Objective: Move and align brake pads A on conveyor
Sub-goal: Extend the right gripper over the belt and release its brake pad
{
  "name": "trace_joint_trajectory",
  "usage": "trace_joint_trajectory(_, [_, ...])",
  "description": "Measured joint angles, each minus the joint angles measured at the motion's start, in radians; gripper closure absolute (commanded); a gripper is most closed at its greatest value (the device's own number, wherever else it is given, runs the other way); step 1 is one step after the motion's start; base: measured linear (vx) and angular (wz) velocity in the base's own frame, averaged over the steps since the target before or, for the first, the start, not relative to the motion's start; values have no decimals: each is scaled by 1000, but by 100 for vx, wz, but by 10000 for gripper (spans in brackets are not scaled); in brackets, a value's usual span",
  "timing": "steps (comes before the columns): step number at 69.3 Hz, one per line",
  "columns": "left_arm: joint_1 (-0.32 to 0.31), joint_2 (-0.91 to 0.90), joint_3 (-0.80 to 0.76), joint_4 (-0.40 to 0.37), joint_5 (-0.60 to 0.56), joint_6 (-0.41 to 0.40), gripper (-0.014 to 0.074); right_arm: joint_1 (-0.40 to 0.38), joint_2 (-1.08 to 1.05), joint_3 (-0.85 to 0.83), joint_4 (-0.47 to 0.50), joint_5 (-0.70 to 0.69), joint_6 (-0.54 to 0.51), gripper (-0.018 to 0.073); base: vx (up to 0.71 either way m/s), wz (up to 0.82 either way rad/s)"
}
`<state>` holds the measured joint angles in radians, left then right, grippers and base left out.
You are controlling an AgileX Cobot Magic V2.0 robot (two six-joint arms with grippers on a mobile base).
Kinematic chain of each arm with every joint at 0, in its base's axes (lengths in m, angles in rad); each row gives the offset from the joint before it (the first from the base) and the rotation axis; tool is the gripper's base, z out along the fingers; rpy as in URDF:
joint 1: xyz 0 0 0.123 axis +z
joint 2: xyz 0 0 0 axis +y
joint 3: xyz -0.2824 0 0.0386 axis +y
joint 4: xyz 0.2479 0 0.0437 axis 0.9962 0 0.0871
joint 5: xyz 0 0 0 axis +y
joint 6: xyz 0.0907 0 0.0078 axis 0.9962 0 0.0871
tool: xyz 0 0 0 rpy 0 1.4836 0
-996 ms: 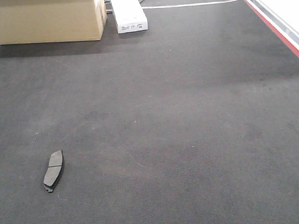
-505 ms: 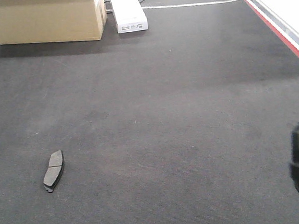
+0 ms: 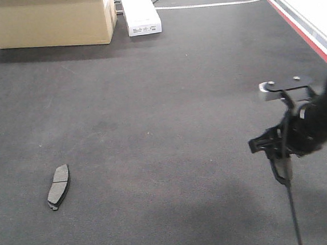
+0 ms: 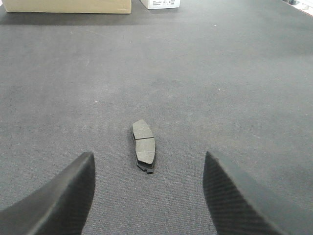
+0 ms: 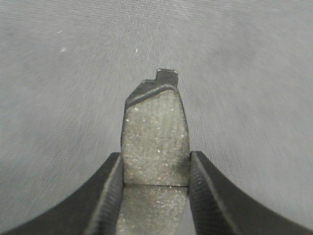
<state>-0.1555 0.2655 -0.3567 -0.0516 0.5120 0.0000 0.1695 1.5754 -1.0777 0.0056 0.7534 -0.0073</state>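
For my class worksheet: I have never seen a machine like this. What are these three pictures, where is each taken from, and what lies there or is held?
This is a two-armed robot. The wide picture looks ahead over a dark conveyor; the other two come from cameras on its wrists. The right tool grips a brake pad. The left tool is open, facing a second brake pad lying flat on the belt. A cardboard box and a white box stand at the far end.

Left black carbon-weave gripper (image 4: 149,164): jaws spread wide. Right black gripper (image 5: 155,161): clamped across grey gritty brake pad (image 5: 155,128).
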Motion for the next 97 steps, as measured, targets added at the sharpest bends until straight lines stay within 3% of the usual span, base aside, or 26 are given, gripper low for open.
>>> trace_joint_trajectory(37, [0,0,0,0,0,0,150,0,360,-243,0,93,-67,486,0,0])
trace_joint_trajectory(45, [0,0,0,0,0,0,150,0,387,-266,0,94,-65,413,0,0])
trace_joint_trajectory(56, [0,0,0,0,0,0,150,0,399,-274,0,99,-63,235,0,0])
trace_joint_trajectory(70, [0,0,0,0,0,0,150,0,384,-274,0,100,-22,101,0,0])
trace_joint_trajectory(84, [0,0,0,0,0,0,150,0,260,-256,0,89,-9,106,0,0])
trace_joint_trajectory(97, [0,0,0,0,0,0,150,0,8,-106,0,14,-6,106,0,0])
